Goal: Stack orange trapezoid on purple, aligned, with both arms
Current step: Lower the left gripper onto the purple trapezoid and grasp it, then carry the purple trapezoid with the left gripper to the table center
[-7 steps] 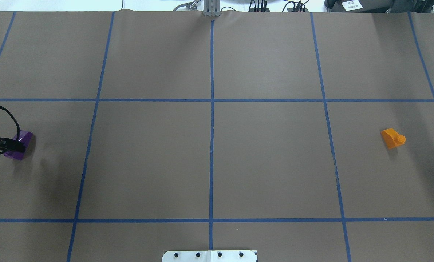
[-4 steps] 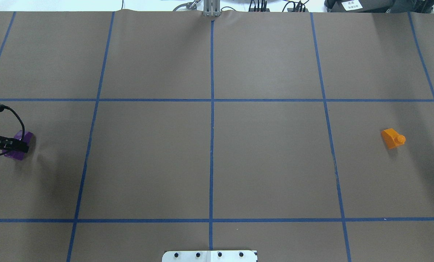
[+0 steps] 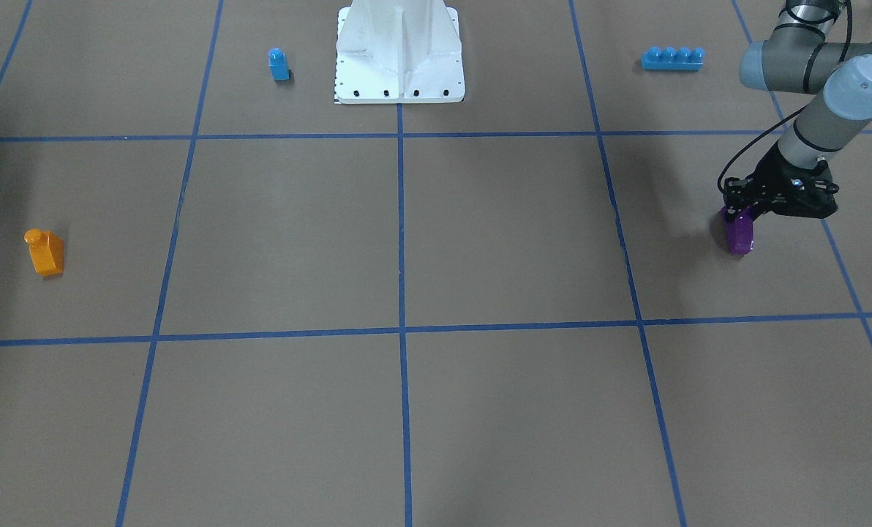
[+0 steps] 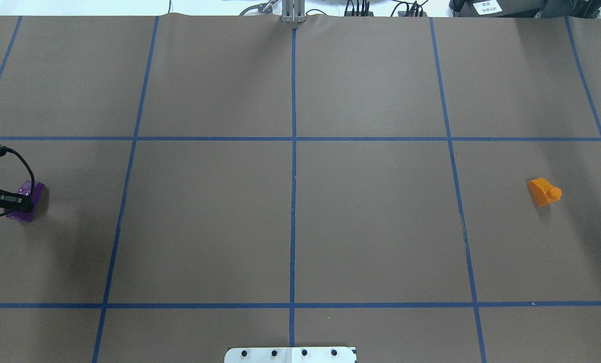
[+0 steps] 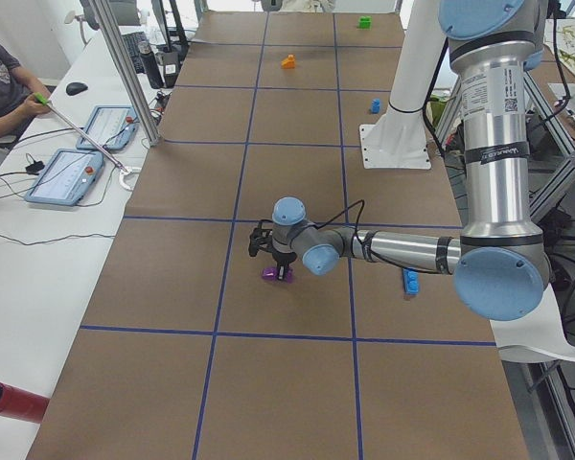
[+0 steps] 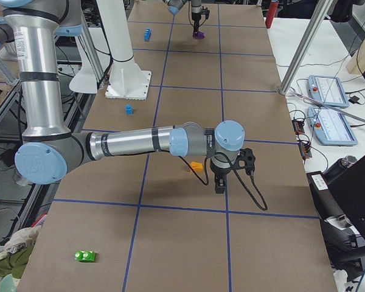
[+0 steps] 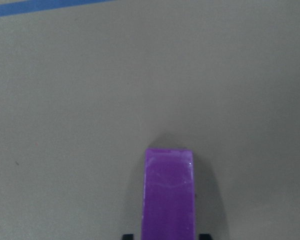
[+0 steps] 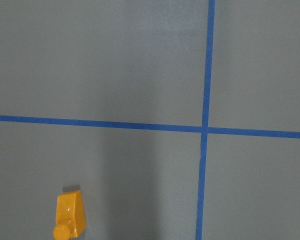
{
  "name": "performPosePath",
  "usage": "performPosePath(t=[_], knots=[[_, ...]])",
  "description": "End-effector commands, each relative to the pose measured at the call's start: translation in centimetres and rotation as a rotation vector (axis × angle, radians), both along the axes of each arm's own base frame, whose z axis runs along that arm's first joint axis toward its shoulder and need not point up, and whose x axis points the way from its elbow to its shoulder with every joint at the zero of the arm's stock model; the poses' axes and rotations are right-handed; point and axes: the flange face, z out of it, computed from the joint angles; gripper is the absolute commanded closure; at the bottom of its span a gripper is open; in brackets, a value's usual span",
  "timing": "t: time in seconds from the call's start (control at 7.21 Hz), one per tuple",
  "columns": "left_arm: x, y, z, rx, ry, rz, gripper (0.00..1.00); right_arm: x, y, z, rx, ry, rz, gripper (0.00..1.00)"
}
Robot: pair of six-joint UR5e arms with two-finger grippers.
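Left fingers (image 4: 15, 201) have eased a touch back toward the edge of the worktop (image 4: 371, 227) since the earlier overhead frames, purple brick (image 4: 27, 207) under them about where it was, orange trapezoid (image 4: 543, 192) unmoved. Left fingers look clamped on the purple brick's flat sides, far on the robot's left. The orange trapezoid sits alone far on its right, seemingly on its side with the stud pointing outward. Right fingers (image 6: 219, 182) hang just beside it, seen only from the right end, so cannot tell if apart or together. Both bricks judged light, rigid, glossy and slippery: pinch the parallel flat sides, not slope or stud. Left wrist view shows dark fingertips against the purple's sides, which overhead hides; front view adds a blue single-stud brick (image 3: 279, 64) and a blue four-stud brick (image 3: 672, 58), which overhead leaves out
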Motion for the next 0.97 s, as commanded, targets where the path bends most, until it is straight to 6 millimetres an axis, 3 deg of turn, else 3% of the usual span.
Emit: performPosePath(t=[0.0,0.14,0.28,0.42,0.55,0.83], knots=[[-0.5,0.2,-3.7,-0.012,0.105,0.044,1.0,0.0,-0.2,-0.3,0.006,0.0,0.001,0.0],[0.0,-0.8,-6.0,0.028,0.132,0.042,1.0,0.0,-0.2,-0.3,0.005,-0.002,0.002,0.0],[1.8,-2.8,-9.6,0.083,0.171,0.05,1.0,0.0,-0.2,-0.3,0.003,-0.002,0.002,0.0],[4.1,-5.6,-14.5,0.12,0.196,0.052,1.0,0.0,-0.2,-0.3,0.003,-0.002,0.002,0.0],[7.1,-8.0,-20.7,0.155,0.225,0.071,1.0,0.0,-0.2,-0.3,0.003,-0.002,0.002,0.0],[12.7,-8.3,-28.2,0.28,0.25,0.14,1.0,-0.1,-0.2,-0.1,-0.001,-0.008,0.0,0.0]])
